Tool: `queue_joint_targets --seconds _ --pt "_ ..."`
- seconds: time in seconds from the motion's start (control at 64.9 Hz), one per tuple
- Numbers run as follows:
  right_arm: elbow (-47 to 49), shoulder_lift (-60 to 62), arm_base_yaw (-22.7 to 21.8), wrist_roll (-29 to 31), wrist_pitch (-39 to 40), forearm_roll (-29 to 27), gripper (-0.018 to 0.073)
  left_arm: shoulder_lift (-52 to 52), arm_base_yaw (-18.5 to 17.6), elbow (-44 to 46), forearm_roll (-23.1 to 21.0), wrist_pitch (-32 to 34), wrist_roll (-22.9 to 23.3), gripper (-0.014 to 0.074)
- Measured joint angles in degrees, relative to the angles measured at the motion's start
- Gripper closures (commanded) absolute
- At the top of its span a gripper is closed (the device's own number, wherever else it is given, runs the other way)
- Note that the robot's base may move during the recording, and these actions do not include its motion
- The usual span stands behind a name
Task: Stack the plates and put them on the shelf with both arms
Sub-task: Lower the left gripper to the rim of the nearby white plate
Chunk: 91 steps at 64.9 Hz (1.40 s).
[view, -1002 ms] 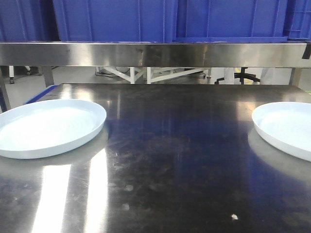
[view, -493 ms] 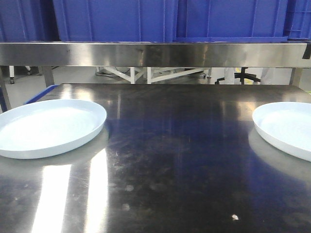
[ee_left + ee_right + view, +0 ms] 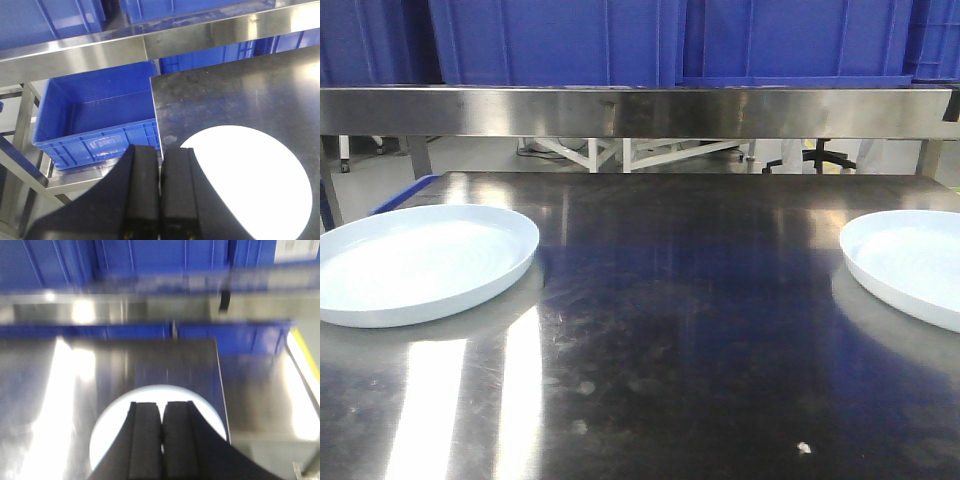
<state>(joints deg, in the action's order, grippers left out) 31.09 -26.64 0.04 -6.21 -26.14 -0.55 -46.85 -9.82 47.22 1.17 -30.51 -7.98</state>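
Two pale bluish-white plates lie on the steel table. The left plate (image 3: 420,262) sits at the table's left edge; the right plate (image 3: 910,265) is cut off by the frame's right edge. Neither arm shows in the front view. In the left wrist view my left gripper (image 3: 160,150) is shut and empty, above the table's left edge beside the left plate (image 3: 250,185). In the blurred right wrist view my right gripper (image 3: 161,405) is shut and empty, above the right plate (image 3: 120,425).
A steel shelf rail (image 3: 640,110) runs across the back above the table, with blue crates (image 3: 650,40) on it. An open blue crate (image 3: 95,125) sits on a lower rack left of the table. The table's right edge (image 3: 222,385) lies close to the right plate.
The right plate's visible edge shifts very slightly right in the front view; otherwise nothing visibly changed.
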Motion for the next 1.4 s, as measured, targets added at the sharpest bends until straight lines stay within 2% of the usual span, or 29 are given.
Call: queue_joint_targets --seconds 0.046,0.108,0.216,0.308,0.432,0.648,1.11,1.403 --pt "0.0 -1.1 0.0 0.0 -2.1 0.0 0.0146 0.0 0.0 0.0 -0.1 0.0 0.0 0.0489" --pt "0.0 -2.8 0.0 0.0 -4.2 0.5 0.0061 -0.1 0.0 0.0 -0.1 0.0 0.0 0.0405" --pt "0.0 -5.2 0.0 0.0 -5.0 1.0 0.0062 -1.0 0.0 0.0 -0.2 -0.5 0.0 0.0168" --pt "0.0 -6.2 0.0 0.0 -4.5 1.5 0.0062 -2.6 0.0 0.0 -0.4 -0.9 0.0 0.0059" --pt "0.0 -7.2 0.0 0.0 -4.3 2.5 0.0062 -5.4 0.0 0.0 -1.2 -1.0 0.9 0.0055" --pt "0.0 -8.7 0.0 0.0 -4.1 6.1 0.0062 -11.7 0.0 0.0 -1.2 -1.0 5.6 0.0055" --pt "0.1 -15.5 0.0 0.0 -1.8 7.9 0.0062 -29.6 0.0 0.0 -3.5 3.7 6.0 0.0069" --pt "2.8 -24.4 0.0 0.0 -0.1 7.9 0.0062 -34.1 0.0 0.1 -3.8 5.9 6.0 0.0069"
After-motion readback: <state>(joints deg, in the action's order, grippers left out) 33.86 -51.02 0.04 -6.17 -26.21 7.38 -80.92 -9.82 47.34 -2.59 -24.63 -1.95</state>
